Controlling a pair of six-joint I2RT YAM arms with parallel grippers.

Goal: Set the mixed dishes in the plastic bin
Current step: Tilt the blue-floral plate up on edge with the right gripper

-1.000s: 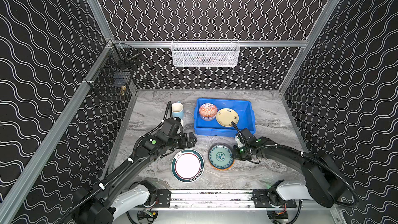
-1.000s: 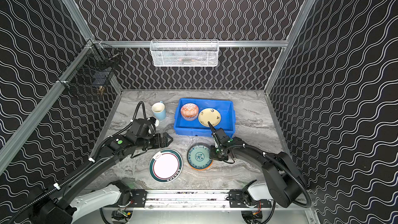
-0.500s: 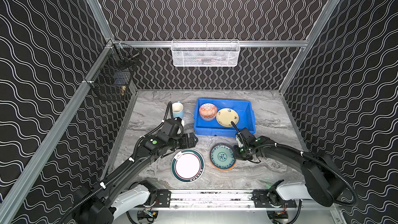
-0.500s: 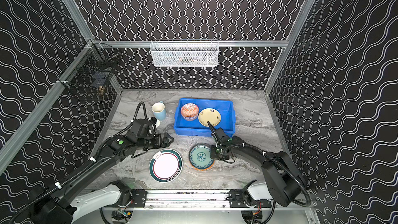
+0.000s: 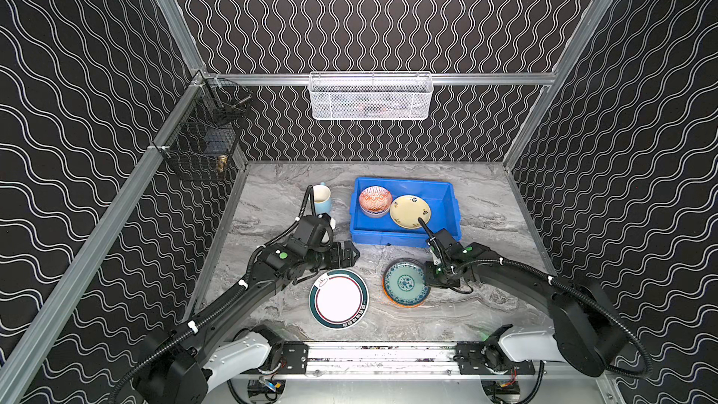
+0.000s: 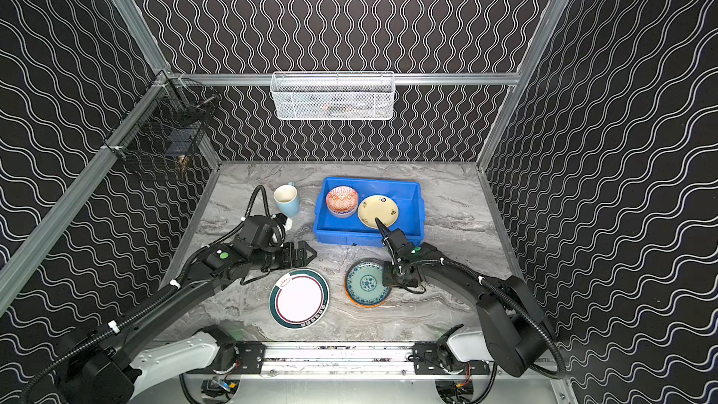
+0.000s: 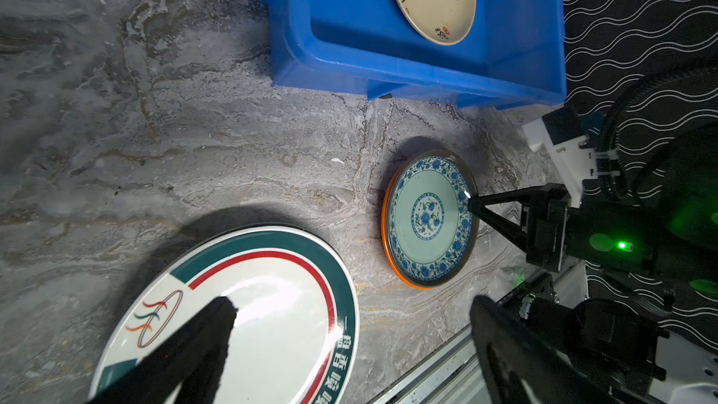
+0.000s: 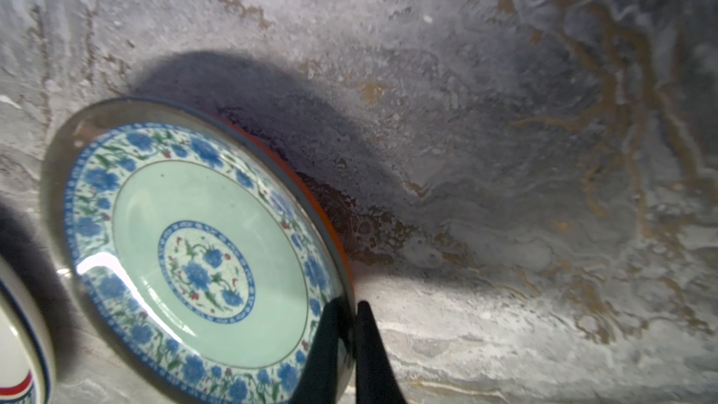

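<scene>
Right wrist view shows right fingers clamped on the rim of the orange plate; both top views hide that. Left fingers gape wide.

The orange plate has a blue-flowered pale green face; white plate rimmed dark green and red; bright blue bin

bowl, yellow plate: in blue bin | orange plate: rim clamped by right hand | white plate, mug: outside bin

Robot lab cell: aluminium frame, patterned walls, marble tabletop.
</scene>
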